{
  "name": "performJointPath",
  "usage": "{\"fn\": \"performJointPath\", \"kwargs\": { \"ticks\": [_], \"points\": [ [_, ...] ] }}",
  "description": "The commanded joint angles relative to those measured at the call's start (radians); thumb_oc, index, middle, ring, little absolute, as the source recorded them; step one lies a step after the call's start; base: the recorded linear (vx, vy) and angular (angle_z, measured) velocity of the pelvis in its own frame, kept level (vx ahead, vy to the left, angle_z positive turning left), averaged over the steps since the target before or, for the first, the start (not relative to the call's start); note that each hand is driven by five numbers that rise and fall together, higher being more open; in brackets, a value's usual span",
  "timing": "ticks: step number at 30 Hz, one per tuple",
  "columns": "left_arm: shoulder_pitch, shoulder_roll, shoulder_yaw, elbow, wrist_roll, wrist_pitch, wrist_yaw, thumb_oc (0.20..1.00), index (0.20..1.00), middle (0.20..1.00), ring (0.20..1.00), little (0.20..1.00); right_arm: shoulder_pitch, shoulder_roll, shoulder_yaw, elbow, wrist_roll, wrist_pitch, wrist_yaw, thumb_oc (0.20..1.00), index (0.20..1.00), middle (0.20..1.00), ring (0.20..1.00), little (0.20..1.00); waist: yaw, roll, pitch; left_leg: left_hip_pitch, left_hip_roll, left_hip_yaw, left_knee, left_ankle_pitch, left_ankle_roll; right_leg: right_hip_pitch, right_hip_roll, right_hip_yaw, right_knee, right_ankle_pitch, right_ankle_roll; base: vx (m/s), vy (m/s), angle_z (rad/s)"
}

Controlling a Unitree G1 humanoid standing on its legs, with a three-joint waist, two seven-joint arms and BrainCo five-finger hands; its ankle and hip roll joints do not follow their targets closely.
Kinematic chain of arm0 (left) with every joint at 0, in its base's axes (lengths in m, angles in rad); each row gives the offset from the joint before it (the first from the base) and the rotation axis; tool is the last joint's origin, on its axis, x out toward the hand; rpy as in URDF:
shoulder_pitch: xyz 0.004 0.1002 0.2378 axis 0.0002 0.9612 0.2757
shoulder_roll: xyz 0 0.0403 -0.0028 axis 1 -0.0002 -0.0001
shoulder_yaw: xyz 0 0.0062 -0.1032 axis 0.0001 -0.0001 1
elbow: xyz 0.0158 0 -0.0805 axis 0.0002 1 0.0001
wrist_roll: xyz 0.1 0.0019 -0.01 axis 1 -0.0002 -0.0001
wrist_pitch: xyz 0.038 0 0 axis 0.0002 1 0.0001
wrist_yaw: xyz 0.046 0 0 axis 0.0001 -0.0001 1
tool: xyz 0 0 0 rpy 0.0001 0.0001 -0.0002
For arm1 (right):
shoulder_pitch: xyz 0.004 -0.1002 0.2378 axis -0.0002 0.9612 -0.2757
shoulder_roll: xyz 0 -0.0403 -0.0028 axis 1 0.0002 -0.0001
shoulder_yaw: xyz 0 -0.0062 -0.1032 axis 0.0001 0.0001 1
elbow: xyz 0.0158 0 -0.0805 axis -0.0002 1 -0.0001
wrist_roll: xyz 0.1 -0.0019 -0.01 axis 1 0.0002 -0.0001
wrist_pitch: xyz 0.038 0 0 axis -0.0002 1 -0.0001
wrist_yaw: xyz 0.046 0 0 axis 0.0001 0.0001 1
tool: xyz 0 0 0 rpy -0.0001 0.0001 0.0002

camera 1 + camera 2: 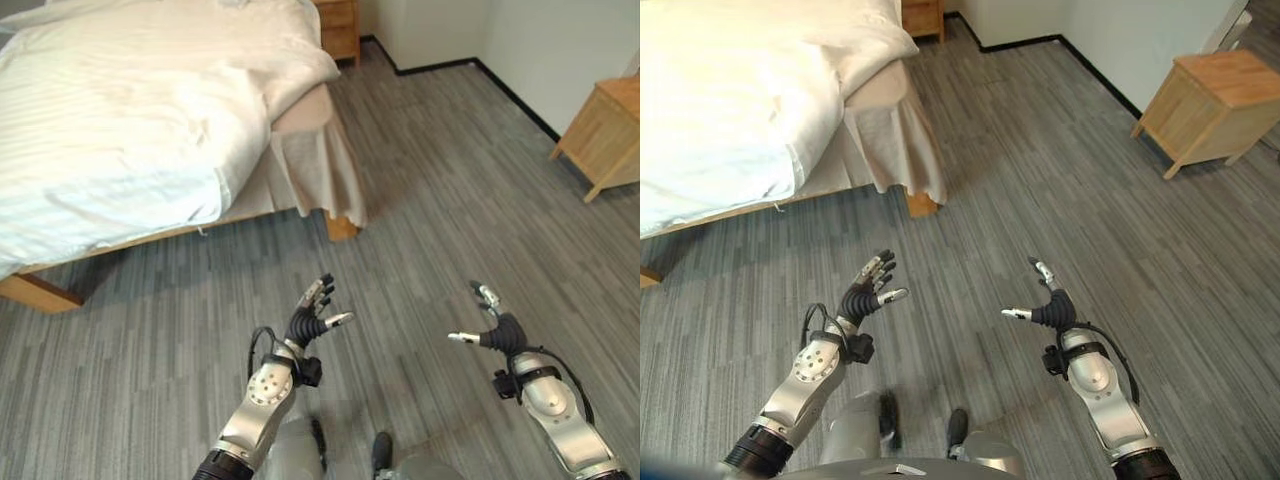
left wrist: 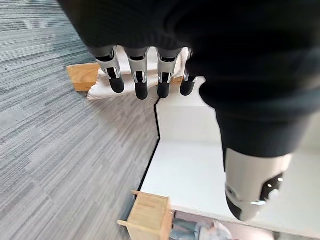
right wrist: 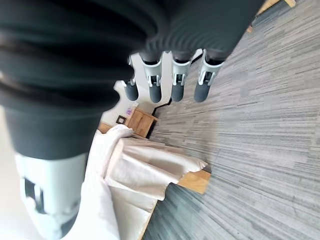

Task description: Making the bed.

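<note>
Both arms are held out low over the grey wood-pattern plank floor [image 1: 450, 230], well short of the bed. The left robot hand [image 1: 312, 313] is raised with its fingers spread and loosely extended, thumb out to the side, and nothing is held in it; in its own wrist view the silver dark-tipped fingers [image 2: 141, 80] are seen hanging straight in a row. The right robot hand [image 1: 495, 330] is likewise opened wide, thumb pointing inward toward the left one, and nothing is gripped; its fingers [image 3: 178, 80] are also shown straight in the right wrist view.

Ahead of the left robot hand and off to its left, well apart from it, the low wooden-framed bed [image 1: 40, 290] is seen. A rumpled white striped duvet [image 1: 130, 120] is spread across it, bunched at the near corner, where a beige bed skirt [image 1: 315, 170] is left hanging exposed short of the floor. Beyond that corner, a small light-wood nightstand [image 1: 338, 28] is placed against the wall. Far ahead of the right robot hand and off to its right, a second light-wood cabinet [image 1: 1215, 100] is stood by the white wall [image 1: 1120, 30].
</note>
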Motion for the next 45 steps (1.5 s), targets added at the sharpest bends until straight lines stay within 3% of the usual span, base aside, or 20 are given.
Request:
{"fn": "performJointPath", "kwargs": {
  "ticks": [1,6,7,8,10,11,13,15,18,20,22,25,27,29,30,32,34,36,38,45],
  "points": [
    [-0.022,0.003,0.002,-0.083,-0.015,-0.040,0.020,1.000,1.000,1.000,1.000,1.000,0.025,-0.015,-0.059,-0.092,-0.017,-0.033,-0.021,1.000,1.000,1.000,1.000,1.000,0.014,0.045,0.009,0.064,0.053,0.082,-0.005,0.076,-0.003,0.024,-0.073,-0.014,0.010,-0.067,0.063,0.44,0.055,-0.35],
    [0.005,0.024,0.009,-0.100,0.007,-0.024,0.019,1.000,1.000,1.000,1.000,1.000,0.029,0.020,-0.044,-0.086,-0.035,-0.030,-0.009,1.000,1.000,1.000,1.000,1.000,0.055,0.018,-0.034,0.119,0.028,0.089,-0.004,0.111,0.035,0.113,-0.063,0.042,0.081,-0.114,0.066,0.59,0.086,-0.47],
    [-0.006,0.039,-0.002,-0.099,0.016,-0.020,0.017,1.000,1.000,1.000,1.000,1.000,0.033,0.033,-0.040,-0.085,-0.058,-0.030,-0.007,1.000,1.000,1.000,1.000,1.000,0.061,-0.014,-0.039,0.163,0.002,0.101,0.006,0.077,0.066,0.085,-0.082,0.028,0.232,-0.081,0.119,0.46,0.089,-0.37],
    [-0.006,0.039,-0.002,-0.099,0.016,-0.020,0.017,1.000,1.000,1.000,1.000,1.000,0.033,0.033,-0.040,-0.085,-0.058,-0.030,-0.007,1.000,1.000,1.000,1.000,1.000,0.061,-0.014,-0.039,0.163,0.002,0.101,0.006,0.077,0.066,0.085,-0.082,0.028,0.232,-0.081,0.119,0.42,0.135,-0.07],
    [-0.019,0.058,-0.003,-0.107,0.037,-0.020,0.026,1.000,1.000,1.000,1.000,1.000,0.025,0.037,-0.045,-0.104,-0.068,-0.034,-0.008,1.000,1.000,1.000,1.000,1.000,0.055,-0.022,-0.034,0.212,-0.020,0.100,0.008,0.035,0.099,-0.019,-0.125,0.028,0.485,0.052,0.208,0.30,0.134,0.29],
    [-0.022,0.067,-0.005,-0.108,0.047,-0.022,0.030,1.000,1.000,1.000,1.000,1.000,0.020,0.038,-0.044,-0.104,-0.067,-0.033,-0.006,1.000,1.000,1.000,1.000,1.000,0.045,-0.015,-0.027,0.239,-0.019,0.084,0.005,0.023,0.109,-0.090,-0.130,0.041,0.606,0.112,0.225,0.48,0.131,0.43],
    [-0.035,0.080,0.010,-0.096,0.071,-0.020,0.046,1.000,1.000,1.000,1.000,1.000,0.015,0.049,-0.052,-0.090,-0.048,-0.032,-0.009,1.000,1.000,1.000,1.000,1.000,0.029,0.008,-0.020,0.298,-0.013,0.064,-0.005,-0.012,0.119,-0.178,-0.158,0.028,0.714,0.122,0.227,0.40,0.069,0.58],
    [-0.038,0.088,0.022,-0.087,0.076,-0.021,0.049,1.000,1.000,1.000,1.000,1.000,0.013,0.051,-0.068,-0.089,-0.032,-0.033,-0.017,1.000,1.000,1.000,1.000,1.000,0.017,0.017,-0.020,0.329,-0.010,0.050,-0.007,-0.037,0.113,-0.204,-0.206,-0.015,0.640,0.082,0.192,0.31,-0.020,0.87],
    [-0.015,0.092,0.045,-0.084,0.081,-0.026,0.052,1.000,1.000,1.000,1.000,1.000,0.029,0.050,-0.092,-0.094,-0.014,-0.035,-0.025,1.000,1.000,1.000,1.000,1.000,-0.012,0.023,-0.023,0.374,-0.019,0.001,-0.007,-0.073,0.097,-0.227,-0.177,0.008,0.431,-0.015,0.137,0.45,-0.117,0.80],
    [-0.005,0.096,0.080,-0.063,0.086,-0.039,0.056,1.000,1.000,1.000,1.000,1.000,0.041,0.055,-0.100,-0.079,-0.016,-0.029,-0.033,1.000,1.000,1.000,1.000,1.000,-0.044,0.023,-0.027,0.420,-0.016,-0.058,-0.007,-0.122,0.074,-0.282,-0.158,0.174,0.086,0.083,0.147,0.63,-0.326,1.36],
    [-0.009,0.098,0.116,-0.050,0.084,-0.042,0.060,1.000,1.000,1.000,1.000,1.000,0.042,0.060,-0.089,-0.078,-0.047,-0.018,-0.024,1.000,1.000,1.000,1.000,1.000,-0.039,0.028,-0.027,0.497,-0.006,-0.081,-0.007,-0.173,0.058,-0.303,-0.194,0.091,0.063,0.119,0.164,0.58,-0.335,1.00],
    [0.003,0.086,0.118,-0.049,0.092,-0.047,0.058,1.000,1.000,1.000,1.000,1.000,0.047,0.056,-0.083,-0.071,-0.072,-0.016,-0.018,1.000,1.000,1.000,1.000,1.000,-0.040,0.027,-0.037,0.537,-0.001,-0.110,0.045,-0.223,0.053,-0.279,-0.203,0.092,0.091,0.130,0.157,0.36,-0.239,0.58],
    [0.020,0.070,0.126,-0.055,0.087,-0.055,0.058,1.000,1.000,1.000,1.000,1.000,0.054,0.033,-0.085,-0.069,-0.113,-0.013,-0.018,1.000,1.000,1.000,1.000,1.000,-0.038,0.045,-0.047,0.504,0.024,-0.130,0.184,-0.216,0.033,-0.244,-0.196,0.070,0.076,0.126,0.132,0.32,-0.291,0.53],
    [0.016,0.057,0.153,-0.079,0.060,-0.070,0.076,1.000,1.000,1.000,1.000,1.000,0.057,-0.005,-0.092,-0.069,-0.137,-0.021,-0.028,1.000,1.000,1.000,1.000,1.000,-0.024,0.042,-0.026,0.362,0.054,-0.120,0.489,-0.092,-0.012,-0.132,-0.191,0.025,0.019,0.099,0.087,0.21,-0.281,0.52],
    [0.016,0.057,0.154,-0.079,0.060,-0.070,0.076,1.000,1.000,1.000,1.000,1.000,0.055,-0.005,-0.091,-0.068,-0.137,-0.021,-0.028,1.000,1.000,1.000,1.000,1.000,-0.031,0.045,-0.026,0.349,0.059,-0.129,0.508,-0.098,-0.013,-0.133,-0.188,0.017,0.019,0.099,0.085,0.28,-0.377,0.35],
    [-0.022,0.080,0.215,-0.087,0.080,-0.082,0.134,1.000,1.000,1.000,1.000,1.000,0.066,-0.029,-0.104,-0.066,-0.137,-0.012,-0.031,1.000,1.000,1.000,1.000,1.000,-0.032,0.018,-0.001,0.281,0.128,-0.012,0.649,-0.053,-0.018,-0.071,-0.190,-0.009,0.010,0.059,0.052,0.27,-0.254,0.16],
    [-0.051,0.095,0.258,-0.078,0.123,-0.084,0.178,1.000,1.000,1.000,1.000,1.000,0.082,-0.047,-0.121,-0.068,-0.133,-0.015,-0.025,1.000,1.000,1.000,1.000,1.000,-0.039,0.020,-0.002,0.281,0.170,0.068,0.573,-0.063,-0.019,-0.047,-0.190,-0.025,0.010,0.038,0.055,0.26,-0.037,-0.04],
    [-0.108,0.123,0.319,-0.058,0.201,-0.071,0.241,1.000,1.000,1.000,1.000,1.000,0.110,-0.070,-0.149,-0.069,-0.107,-0.024,-0.005,1.000,1.000,1.000,1.000,1.000,-0.052,0.036,-0.023,0.279,0.140,0.097,0.331,-0.088,-0.016,-0.036,-0.194,-0.030,0.010,0.022,0.082,0.34,0.141,-0.21],
    [-0.159,0.146,0.368,-0.041,0.248,-0.056,0.300,1.000,1.000,1.000,1.000,1.000,0.128,-0.086,-0.165,-0.060,-0.097,-0.022,0.012,1.000,1.000,1.000,1.000,1.000,-0.060,0.062,-0.040,0.276,0.119,0.070,0.123,0.001,-0.034,-0.024,-0.191,-0.031,0.010,0.010,0.100,0.35,0.236,-0.21],
    [-0.286,0.267,0.440,0.050,0.467,0.032,0.413,1.000,1.000,1.000,1.000,1.000,0.193,-0.093,-0.231,-0.086,-0.107,-0.041,0.024,1.000,1.000,1.000,1.000,1.000,-0.102,0.071,-0.074,0.356,0.124,0.166,0.009,0.032,-0.038,0.015,-0.213,-0.038,0.015,0.012,0.130,0.23,0.185,-0.27]
  ]
}}
